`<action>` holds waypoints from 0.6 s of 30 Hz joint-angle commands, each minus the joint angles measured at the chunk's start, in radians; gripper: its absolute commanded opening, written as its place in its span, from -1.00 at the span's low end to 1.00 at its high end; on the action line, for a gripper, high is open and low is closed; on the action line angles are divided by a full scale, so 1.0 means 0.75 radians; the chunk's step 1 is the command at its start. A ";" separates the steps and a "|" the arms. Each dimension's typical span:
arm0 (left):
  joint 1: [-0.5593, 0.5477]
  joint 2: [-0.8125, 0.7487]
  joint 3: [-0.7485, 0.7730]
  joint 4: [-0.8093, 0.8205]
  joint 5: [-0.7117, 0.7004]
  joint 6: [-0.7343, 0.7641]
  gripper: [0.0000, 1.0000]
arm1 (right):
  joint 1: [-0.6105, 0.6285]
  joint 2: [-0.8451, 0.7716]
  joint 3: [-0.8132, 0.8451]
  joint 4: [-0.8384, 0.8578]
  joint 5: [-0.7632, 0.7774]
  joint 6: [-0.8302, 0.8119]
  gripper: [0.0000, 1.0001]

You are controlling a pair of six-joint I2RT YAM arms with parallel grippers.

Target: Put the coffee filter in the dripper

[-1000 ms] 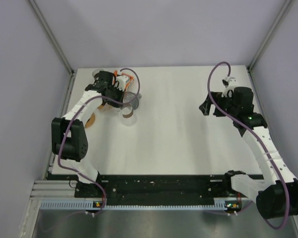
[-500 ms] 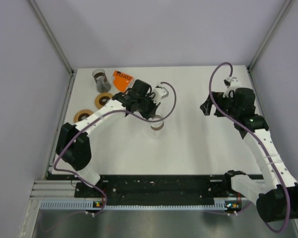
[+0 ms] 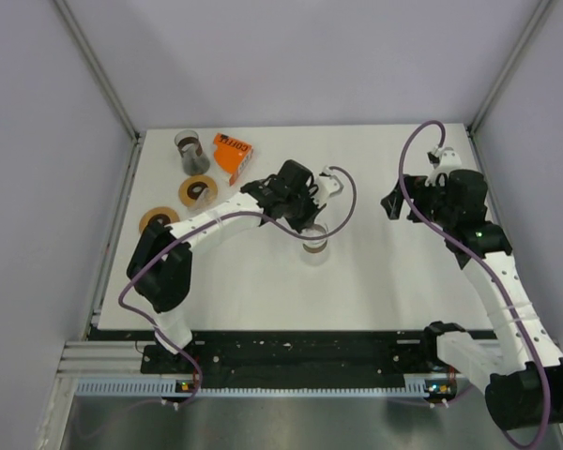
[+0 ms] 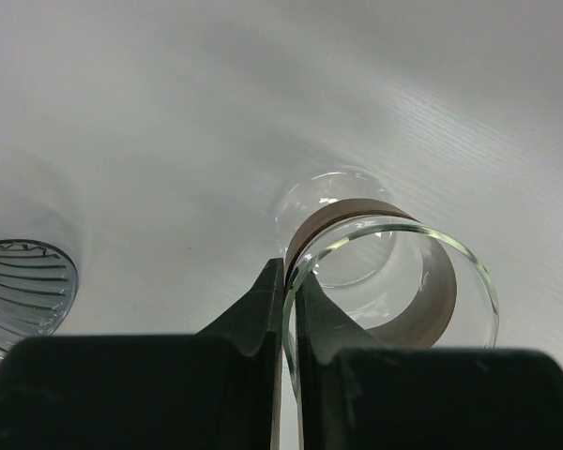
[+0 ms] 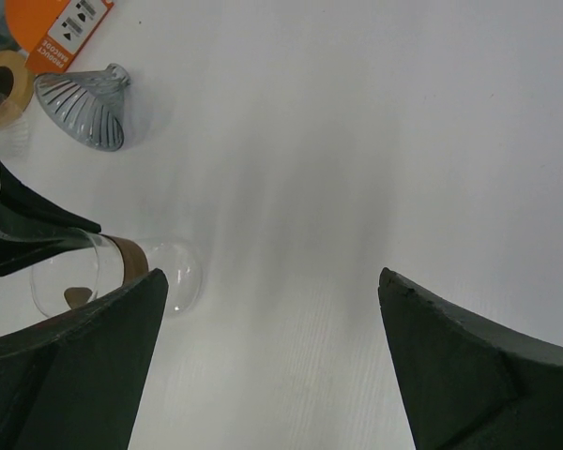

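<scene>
Glass, clear and thin-walled, forms the round vessel point(image 3: 315, 242) at the middle of the overhead frame. A brown band wraps its neck, and its bulb rests on the white, faintly ribbed surface point(image 3: 385, 281). The left claw point(image 4: 284, 286) is clamped on the vessel's rim, one dark finger inside the mouth and one outside. The left arm runs from the lower left, bends sharply at the elbow, and reaches diagonally to mid-frame. Its wrist covers part of the vessel from above.

The dripper point(image 3: 189, 148), a grey translucent cone with ribbed walls, is hidden from above under the left arm, beside an orange printed packet point(image 3: 233, 154). In the right wrist view it lies tipped on its side. In the upper left of the overhead frame lie a tan ring point(image 3: 197, 190) and a second tan ring point(image 3: 157, 218), both flat with dark centres. They are too small to tell whether either is the coffee filter.

The right arm climbs the right edge, its wrist turned toward frame left. The right claw point(image 3: 391, 203) has its fingers wide apart over bare surface, gripping nothing. The left wrist view shows only an edge of the dripper's ribs at its lower left.
</scene>
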 commanded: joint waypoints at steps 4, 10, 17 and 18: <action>0.000 0.035 0.073 -0.012 -0.013 -0.026 -0.82 | 0.011 -0.025 0.007 0.057 0.021 -0.001 0.89; 0.002 0.008 0.294 -0.260 0.061 -0.057 0.12 | 0.013 -0.029 0.005 0.055 0.010 0.007 0.89; 0.125 -0.171 0.385 -0.389 -0.070 -0.020 0.45 | 0.013 -0.059 -0.007 0.053 0.004 0.003 0.90; 0.161 -0.202 0.379 -0.403 -0.098 -0.010 0.50 | 0.011 -0.061 -0.008 0.051 0.004 -0.003 0.90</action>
